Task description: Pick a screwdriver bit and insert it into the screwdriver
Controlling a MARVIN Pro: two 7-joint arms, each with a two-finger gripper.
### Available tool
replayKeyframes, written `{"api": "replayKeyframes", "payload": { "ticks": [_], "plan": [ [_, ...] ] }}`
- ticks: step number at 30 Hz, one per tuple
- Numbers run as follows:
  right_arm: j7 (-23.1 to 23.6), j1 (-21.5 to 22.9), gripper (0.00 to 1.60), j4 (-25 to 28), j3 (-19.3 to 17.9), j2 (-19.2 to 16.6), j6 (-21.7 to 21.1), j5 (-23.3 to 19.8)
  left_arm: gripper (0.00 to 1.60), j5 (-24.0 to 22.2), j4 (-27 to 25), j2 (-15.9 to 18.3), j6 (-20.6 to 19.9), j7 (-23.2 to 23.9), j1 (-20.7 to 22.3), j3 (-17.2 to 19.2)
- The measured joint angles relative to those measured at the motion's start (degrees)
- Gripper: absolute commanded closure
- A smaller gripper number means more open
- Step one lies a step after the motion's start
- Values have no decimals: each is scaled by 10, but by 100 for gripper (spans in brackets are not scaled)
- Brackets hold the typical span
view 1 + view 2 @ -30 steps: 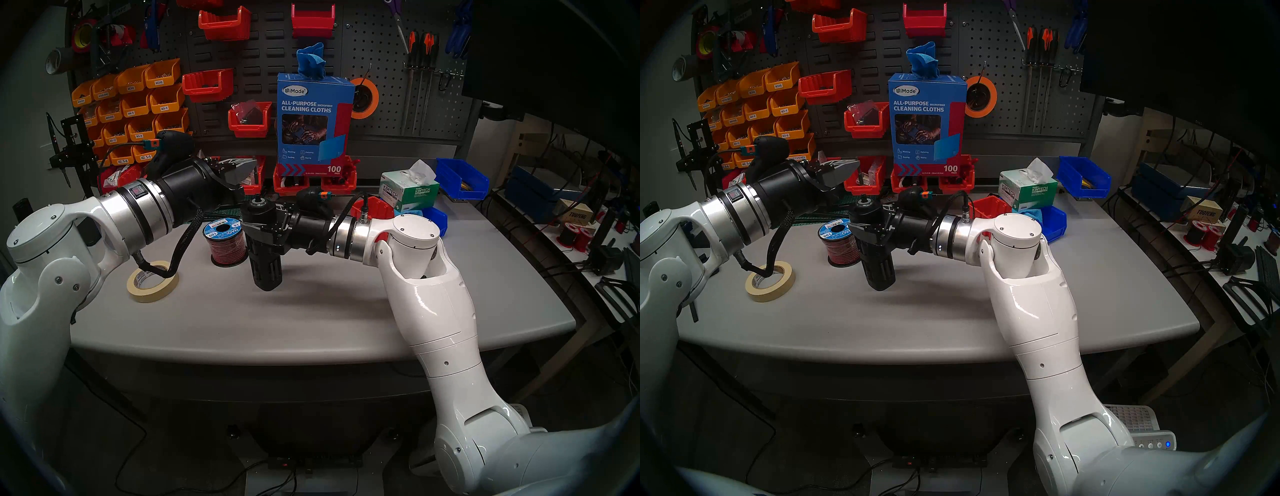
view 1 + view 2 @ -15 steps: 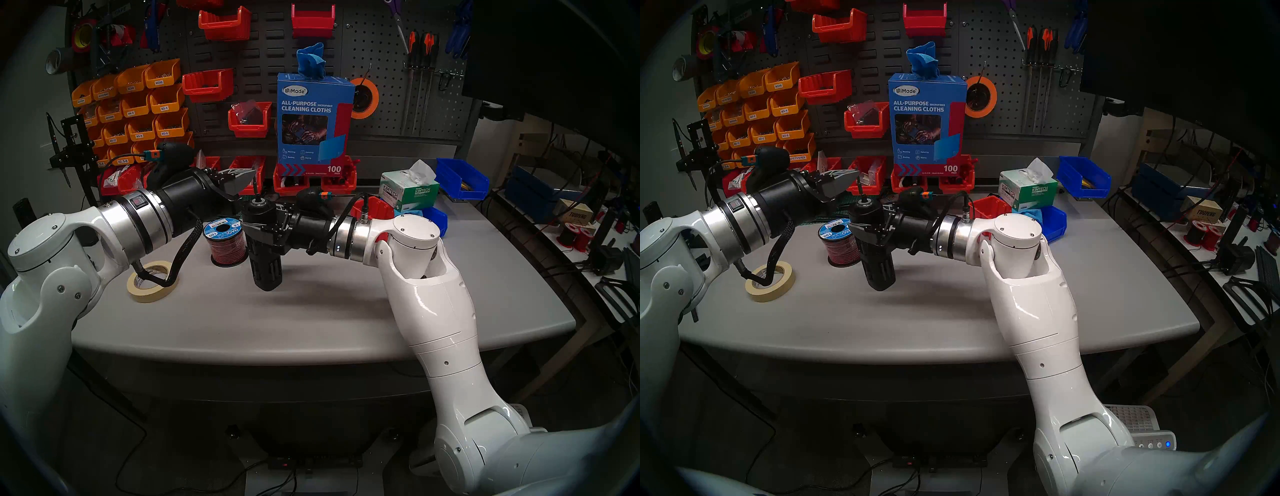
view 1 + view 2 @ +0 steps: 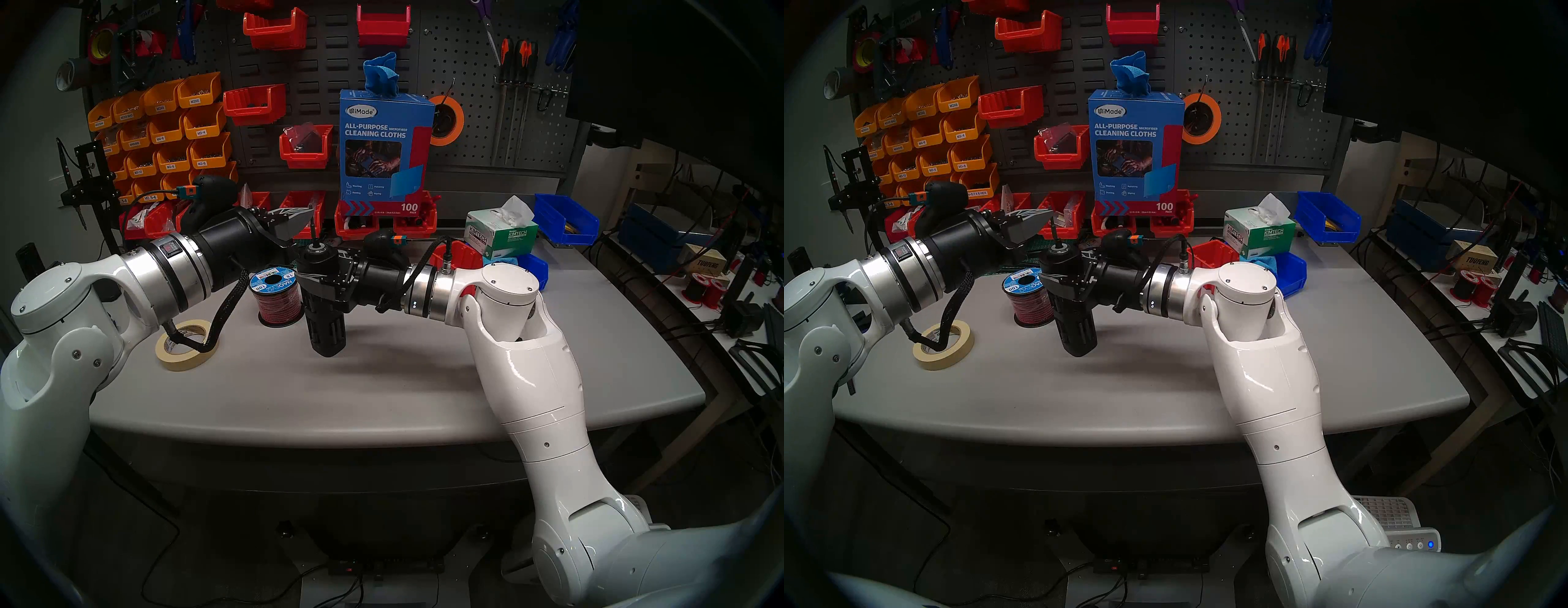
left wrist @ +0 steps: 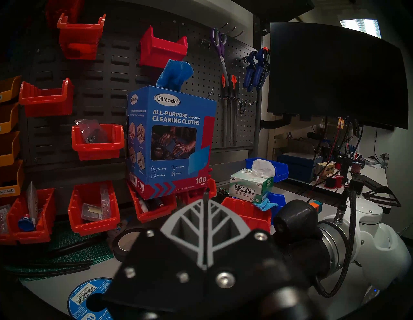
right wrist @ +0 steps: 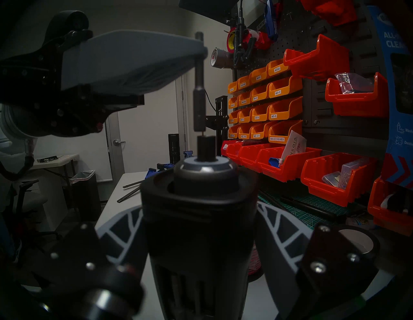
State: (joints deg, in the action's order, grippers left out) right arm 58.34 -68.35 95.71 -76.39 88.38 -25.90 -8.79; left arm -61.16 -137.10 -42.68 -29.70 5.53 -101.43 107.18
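The grey, round-cornered table [image 3: 382,395] carries everything, with a dark pegboard wall of red and orange bins along its back edge. At the middle of that back edge a tall blue cardboard box of cleaning cloths [image 3: 384,148] stands on red bins. Toward the back right corner sit a green-and-white tissue box [image 3: 500,235] and blue plastic bins [image 3: 566,218].

The right gripper [image 3: 312,278] reaches in level from the table's right side, its jaws clamped partway around the screwdriver [image 3: 322,314], a thick matte-black cylinder with slotted recesses along its sides. The cylinder stands upright over the middle of the table, silver-ringed socket up, with its lower end close to the surface; whether it touches cannot be told.

The left gripper [image 3: 307,216] comes in level from the left side, its grey ribbed fingers [image 4: 199,225] pressed together on the screwdriver bit [image 5: 199,89], a thin dark metal rod held upright. In the right wrist view the bit hangs straight above the socket, its lower end just short of the black collar that sticks up from the silver ring, with a small gap between.

Just left of the screwdriver a spool of red-and-black wire with a blue label [image 3: 273,297] stands on the table. Nearer the left edge lies a flat roll of cream masking tape [image 3: 186,346], with the left arm's black cable dipping into its centre.
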Motion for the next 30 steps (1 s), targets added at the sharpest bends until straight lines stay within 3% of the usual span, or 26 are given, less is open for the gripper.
{"api": "replayKeyframes", "payload": {
  "ticks": [30],
  "plan": [
    [7, 3, 63, -6, -2, 1, 3, -1, 160, 2, 8, 3, -3, 3, 9, -14]
  ]
}}
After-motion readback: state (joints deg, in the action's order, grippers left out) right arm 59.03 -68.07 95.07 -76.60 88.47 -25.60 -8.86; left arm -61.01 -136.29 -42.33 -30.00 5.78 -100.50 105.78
